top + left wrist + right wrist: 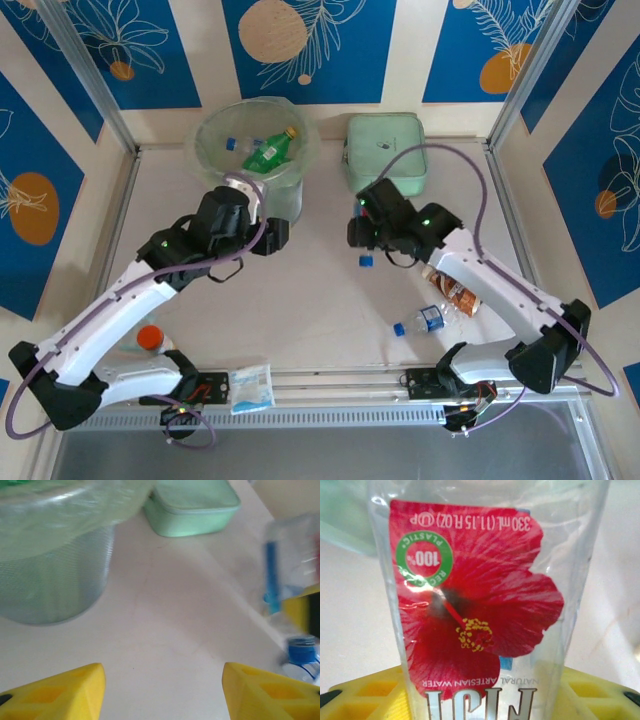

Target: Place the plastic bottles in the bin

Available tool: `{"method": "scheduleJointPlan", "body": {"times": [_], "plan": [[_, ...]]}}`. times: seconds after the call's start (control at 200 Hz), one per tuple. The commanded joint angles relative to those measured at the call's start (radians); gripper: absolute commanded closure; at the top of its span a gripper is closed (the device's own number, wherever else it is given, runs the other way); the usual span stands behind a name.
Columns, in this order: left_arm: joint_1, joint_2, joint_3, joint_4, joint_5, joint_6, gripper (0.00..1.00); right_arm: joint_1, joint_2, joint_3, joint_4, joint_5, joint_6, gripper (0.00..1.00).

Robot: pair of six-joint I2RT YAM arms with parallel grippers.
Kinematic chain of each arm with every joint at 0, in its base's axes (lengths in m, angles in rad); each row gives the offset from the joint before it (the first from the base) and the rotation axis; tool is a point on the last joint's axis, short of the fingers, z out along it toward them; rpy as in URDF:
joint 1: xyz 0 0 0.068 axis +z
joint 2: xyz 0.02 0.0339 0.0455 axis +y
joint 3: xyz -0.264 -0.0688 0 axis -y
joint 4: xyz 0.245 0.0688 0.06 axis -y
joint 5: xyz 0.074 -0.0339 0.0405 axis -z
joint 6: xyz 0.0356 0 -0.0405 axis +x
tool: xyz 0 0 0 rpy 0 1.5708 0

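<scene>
My right gripper (363, 238) is shut on a clear plastic bottle (470, 605) with a red flower label, its yellow fingers (365, 695) pressed against both sides. The bottle is held roughly level well above the table, its blue cap (366, 261) toward the near edge. My left gripper (162, 690) is open over bare table with nothing between its fingers, just right of the pale-green bin (215, 135). In the bin lie a green bottle (272, 152) and a blue-capped one (232, 143). On the table lie an orange-brown labelled bottle (455, 290), a blue-labelled one (425, 320) and an orange-capped one (148, 338).
A flat mint-green case (386, 150) sits at the back, right of the bin. A white-and-blue packet (252, 388) lies at the near edge between the arm bases. Aluminium frame posts stand at both back corners.
</scene>
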Motion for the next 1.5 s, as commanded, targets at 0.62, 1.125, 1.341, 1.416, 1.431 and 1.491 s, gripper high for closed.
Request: {"method": "scheduleJointPlan", "body": {"times": [0.62, 1.125, 1.341, 1.416, 1.431, 1.491], "plan": [[0.156, -0.111, -0.117, -0.091, -0.079, -0.111, 0.4, -0.017, 0.794, 1.249, 0.076, -0.246, -0.124, 0.42], [0.129, -0.106, -0.114, -0.035, -0.022, -0.066, 0.41, -0.105, 0.853, 1.303, 0.085, -0.407, -0.052, 0.16], [0.032, -0.061, -0.1, 0.036, 0.002, -0.013, 0.41, -0.094, 0.65, 1.075, 0.097, -0.28, -0.09, 0.17], [-0.019, -0.034, -0.092, 0.072, 0.015, 0.017, 0.41, -0.097, 0.526, 0.903, 0.126, -0.21, -0.096, 0.17], [-0.03, -0.028, -0.092, 0.079, 0.02, 0.023, 0.4, -0.098, 0.5, 0.865, 0.135, -0.194, -0.097, 0.17], [-0.069, 0.001, -0.088, 0.117, 0.045, 0.052, 0.38, -0.11, 0.381, 0.708, 0.16, -0.137, -0.095, 0.17]]}}
